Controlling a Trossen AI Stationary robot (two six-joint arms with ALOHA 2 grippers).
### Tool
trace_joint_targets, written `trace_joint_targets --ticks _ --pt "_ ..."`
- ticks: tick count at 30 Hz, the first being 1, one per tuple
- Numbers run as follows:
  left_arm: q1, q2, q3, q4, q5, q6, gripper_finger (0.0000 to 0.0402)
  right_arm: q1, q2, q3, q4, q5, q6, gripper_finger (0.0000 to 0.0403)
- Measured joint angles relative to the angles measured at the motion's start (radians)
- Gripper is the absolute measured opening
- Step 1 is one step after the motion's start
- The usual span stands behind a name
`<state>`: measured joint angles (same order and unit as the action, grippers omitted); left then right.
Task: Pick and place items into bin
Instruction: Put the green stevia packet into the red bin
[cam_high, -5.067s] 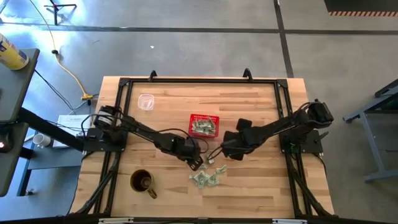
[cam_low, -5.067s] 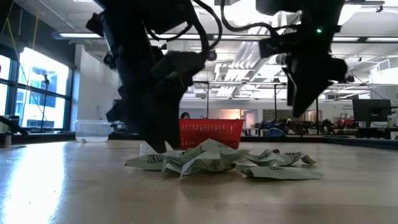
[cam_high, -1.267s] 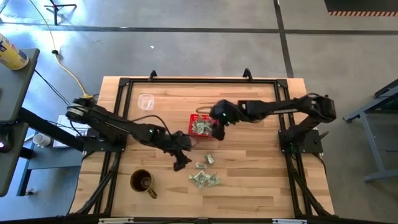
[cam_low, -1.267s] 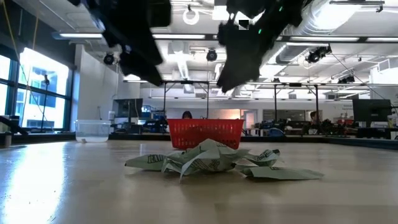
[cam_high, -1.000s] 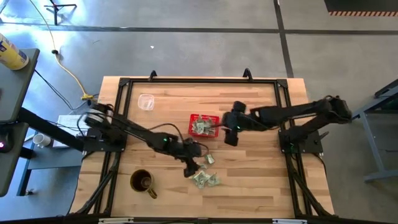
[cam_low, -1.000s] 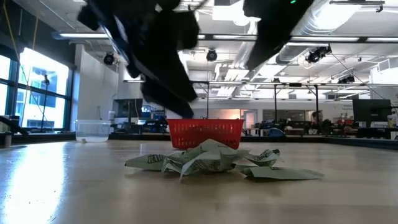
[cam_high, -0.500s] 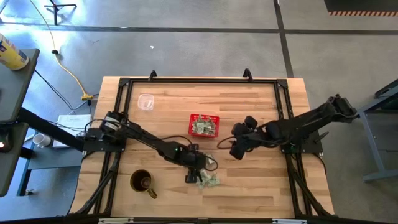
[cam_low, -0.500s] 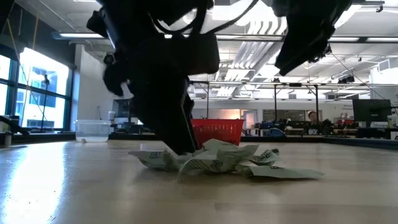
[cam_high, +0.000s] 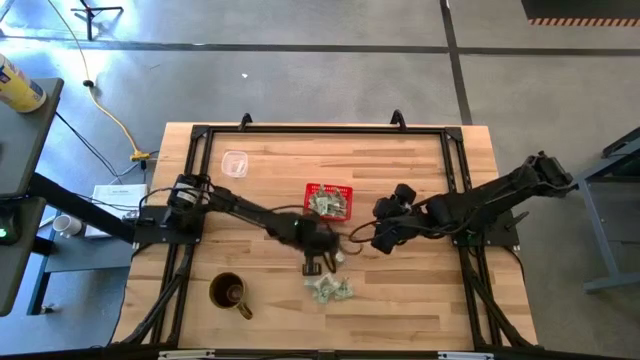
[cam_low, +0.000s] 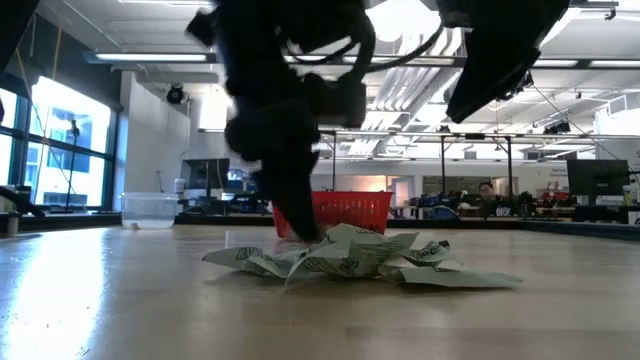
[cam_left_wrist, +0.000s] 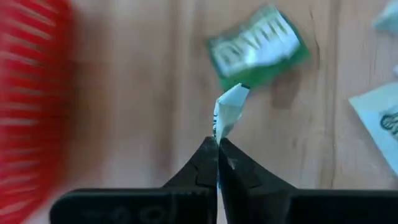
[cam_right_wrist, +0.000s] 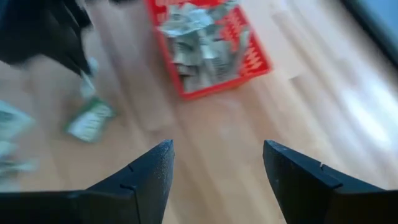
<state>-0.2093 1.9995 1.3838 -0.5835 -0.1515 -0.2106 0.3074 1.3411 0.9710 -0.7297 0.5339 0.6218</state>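
Note:
The red basket (cam_high: 327, 200) stands mid-table with several pale green-and-white packets inside. A pile of the same packets (cam_high: 329, 289) lies on the wood nearer the front edge, and one lies alone (cam_left_wrist: 258, 46) between pile and basket. My left gripper (cam_high: 316, 263) is between the basket and the pile, shut on one packet (cam_left_wrist: 227, 112). My right gripper (cam_high: 381, 240) hovers open to the right of the basket (cam_right_wrist: 208, 43), nothing between its fingers. My left gripper pinches one end of a small folded packet (cam_left_wrist: 219, 132) between its two shut fingertips. The rest of the packet sticks out past the tips, over the bare wood near the basket (cam_left_wrist: 28, 93).
A brown mug (cam_high: 230, 293) stands near the front left, and a clear plastic cup (cam_high: 235, 163) at the far left. Black frame rails (cam_high: 320, 131) run along the table's edges. Bare wood lies to the right of the pile.
My left gripper went down onto the pile's left side, shut on a packet, then drew back toward the basket with it. The pile's left packets were shifted a little. My right gripper moved away from the basket toward the right and near side, staying open.

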Motion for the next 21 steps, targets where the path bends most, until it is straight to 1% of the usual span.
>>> trace_joint_targets --ticks 2,4,5,7,10,12,14,15,17,19,20,21 --pt "0.019 -0.005 0.103 -0.149 -0.01 0.016 0.004 -0.007 0.0 0.0 -0.028 0.031 -0.047 0.0238" --pt "0.034 -0.021 0.205 -0.302 -0.013 0.053 0.0026 -0.025 0.0 0.0 -0.06 0.021 -0.085 0.0238" --pt "0.041 -0.029 0.253 -0.344 -0.022 0.078 0.0022 -0.037 0.0 0.0 -0.07 0.012 -0.102 0.0238" --pt "0.061 -0.049 0.333 -0.401 -0.065 0.133 0.0022 -0.056 -0.001 0.0 -0.075 0.01 -0.133 0.0238" --pt "0.123 -0.074 0.402 -0.403 -0.092 0.189 0.0023 -0.073 -0.001 0.0 -0.07 0.004 -0.21 0.0238" --pt "0.191 -0.081 0.406 -0.39 -0.082 0.202 0.0023 -0.085 -0.001 -0.008 -0.053 -0.039 -0.256 0.0238" --pt "0.256 -0.081 0.39 -0.381 -0.031 0.21 0.0023 -0.096 -0.001 -0.034 -0.037 -0.093 -0.273 0.0238" --pt "0.285 -0.081 0.374 -0.374 0.006 0.222 0.0023 -0.099 -0.004 -0.055 -0.017 -0.117 -0.276 0.0238" --pt "0.336 -0.081 0.329 -0.325 0.112 0.266 0.0023 -0.098 -0.008 -0.11 0.048 -0.168 -0.271 0.0238" --pt "0.369 -0.081 0.272 -0.26 0.215 0.301 0.0032 -0.097 -0.007 -0.172 0.122 -0.219 -0.231 0.0238" --pt "0.381 -0.081 0.239 -0.226 0.247 0.306 0.0041 -0.097 -0.006 -0.205 0.167 -0.244 -0.211 0.0238" --pt "0.387 -0.081 0.208 -0.191 0.253 0.309 0.0055 -0.097 -0.006 -0.236 0.224 -0.263 -0.189 0.0238"
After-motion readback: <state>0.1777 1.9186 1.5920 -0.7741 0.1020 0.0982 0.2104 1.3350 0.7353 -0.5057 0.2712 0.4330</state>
